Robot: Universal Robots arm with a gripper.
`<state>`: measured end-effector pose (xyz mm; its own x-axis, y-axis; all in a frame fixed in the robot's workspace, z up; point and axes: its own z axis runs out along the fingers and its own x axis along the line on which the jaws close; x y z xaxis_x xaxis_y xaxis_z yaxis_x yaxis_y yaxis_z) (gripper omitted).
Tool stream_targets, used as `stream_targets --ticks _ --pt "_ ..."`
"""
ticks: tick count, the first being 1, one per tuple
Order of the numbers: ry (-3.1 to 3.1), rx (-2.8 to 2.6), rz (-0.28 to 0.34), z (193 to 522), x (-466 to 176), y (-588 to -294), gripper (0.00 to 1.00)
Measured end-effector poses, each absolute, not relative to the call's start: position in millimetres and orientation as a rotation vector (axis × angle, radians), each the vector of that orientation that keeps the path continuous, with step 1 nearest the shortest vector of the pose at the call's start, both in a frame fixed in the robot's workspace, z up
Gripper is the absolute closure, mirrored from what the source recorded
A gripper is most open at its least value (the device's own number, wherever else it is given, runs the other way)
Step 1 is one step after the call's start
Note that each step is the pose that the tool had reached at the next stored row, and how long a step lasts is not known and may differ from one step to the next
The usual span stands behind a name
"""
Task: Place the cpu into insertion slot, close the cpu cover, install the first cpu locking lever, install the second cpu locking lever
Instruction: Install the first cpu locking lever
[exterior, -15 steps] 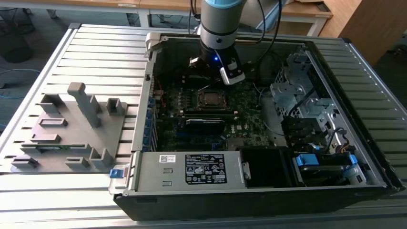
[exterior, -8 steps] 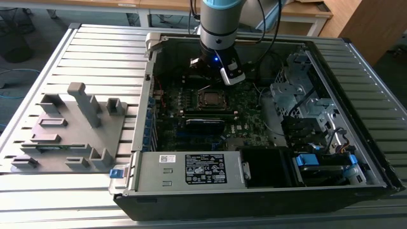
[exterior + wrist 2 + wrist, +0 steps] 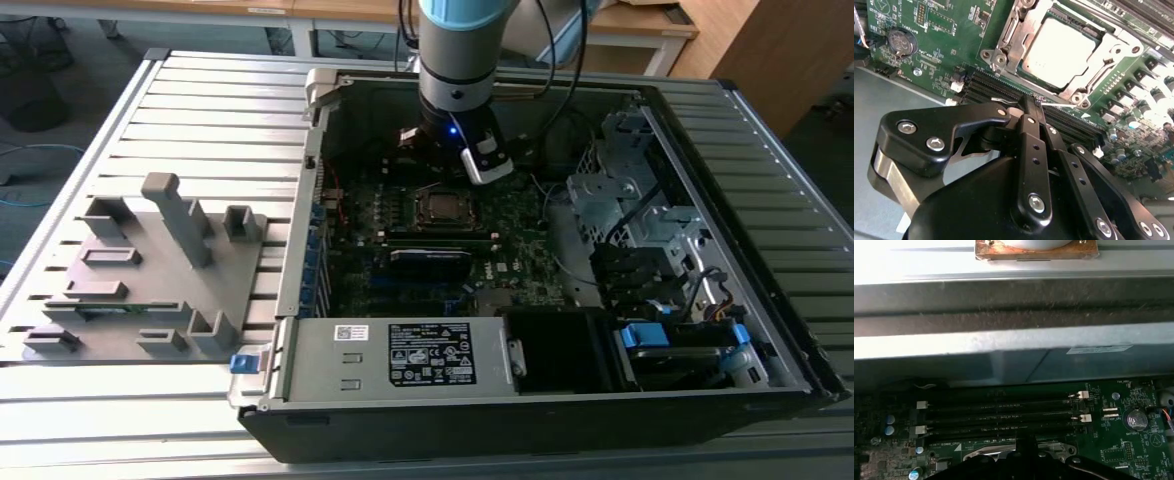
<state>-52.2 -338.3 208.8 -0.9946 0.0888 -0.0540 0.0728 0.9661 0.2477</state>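
- Cpu (image 3: 1056, 52): seated flat in the insertion slot (image 3: 1085, 29) on the green motherboard (image 3: 944, 50), its dull silver top facing up. In the exterior view the cpu (image 3: 441, 207) lies near the middle of the board, directly below the arm (image 3: 461, 60).
- Cpu cover (image 3: 1093, 80): the silver frame lies down over the slot, and the cpu top shows through its central cut-out.
- Pincer (image 3: 1036, 102): the black fingers (image 3: 1026, 125) are drawn together with no gap visible at the tips. The tips sit just beside the cover's edge, over the black memory slots (image 3: 999, 415).
- A thin bright metal rod (image 3: 1059, 105) runs from the fingertips along the cover's edge. Whether the tips clamp it cannot be told.
- Coin battery (image 3: 902, 41): on the board, well apart from the slot; also visible in the first wrist view (image 3: 1135, 418).
- Computer case (image 3: 534, 430): lies open on the slatted tabletop (image 3: 200, 90), with the arm reaching down into it.
- Grey fixture (image 3: 134, 270): rests on the tabletop at the exterior view's left, beside the case.
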Motion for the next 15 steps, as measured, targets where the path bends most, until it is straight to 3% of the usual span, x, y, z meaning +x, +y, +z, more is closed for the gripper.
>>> stream_targets --ticks 10,15 --pt "3.037 0.229 0.369 206.0 -52.2 -335.6 0.90" --pt "3.031 0.276 0.329 205.2 -52.2 -334.7 0.90"
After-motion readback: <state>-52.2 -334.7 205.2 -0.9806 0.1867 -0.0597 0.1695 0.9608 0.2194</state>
